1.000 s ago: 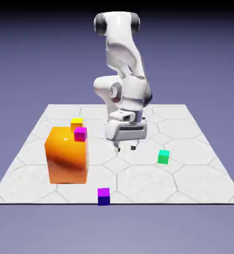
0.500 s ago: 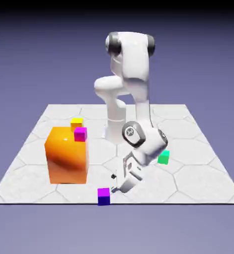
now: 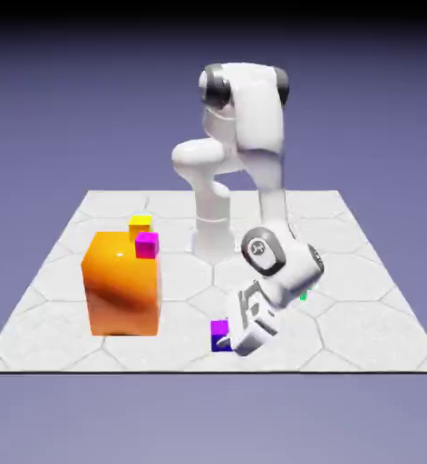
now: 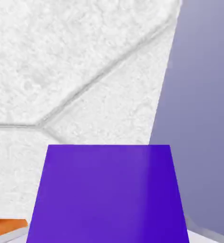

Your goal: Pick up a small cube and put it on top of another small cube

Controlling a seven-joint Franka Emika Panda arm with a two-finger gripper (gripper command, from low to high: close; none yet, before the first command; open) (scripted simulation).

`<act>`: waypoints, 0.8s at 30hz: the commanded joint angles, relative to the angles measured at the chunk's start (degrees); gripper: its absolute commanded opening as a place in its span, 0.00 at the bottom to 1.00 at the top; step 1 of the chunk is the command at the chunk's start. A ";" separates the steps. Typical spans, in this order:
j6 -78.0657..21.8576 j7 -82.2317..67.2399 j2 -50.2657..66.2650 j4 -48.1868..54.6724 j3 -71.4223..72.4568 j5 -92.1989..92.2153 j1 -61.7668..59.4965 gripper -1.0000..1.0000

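Pale hexagon-tiled tabletop (image 3: 362, 340); my gripper (image 3: 223, 343) clamps magenta-topped blue cube (image 3: 219, 334), right of orange block (image 3: 124, 294); I'd lift straight, then travel gently.

simulated tabletop (image 3: 185, 317) with robot arm (image 3: 257, 113)

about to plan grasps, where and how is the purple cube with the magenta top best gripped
Probably by two opposite upright sides of the cube, fingers straddling it, as the gripper does now: those faces look flat and it sits squarely upright.
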 commanded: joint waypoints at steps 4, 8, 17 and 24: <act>-5.90 6.36 -1.85 -1.01 8.31 5.91 0.47 0.00; -11.83 12.62 -3.70 -2.02 16.61 12.00 0.95 0.00; -24.60 26.11 -7.68 -4.20 34.50 25.10 1.97 0.00; -16.05 28.99 -4.14 -10.19 32.03 20.83 1.15 1.00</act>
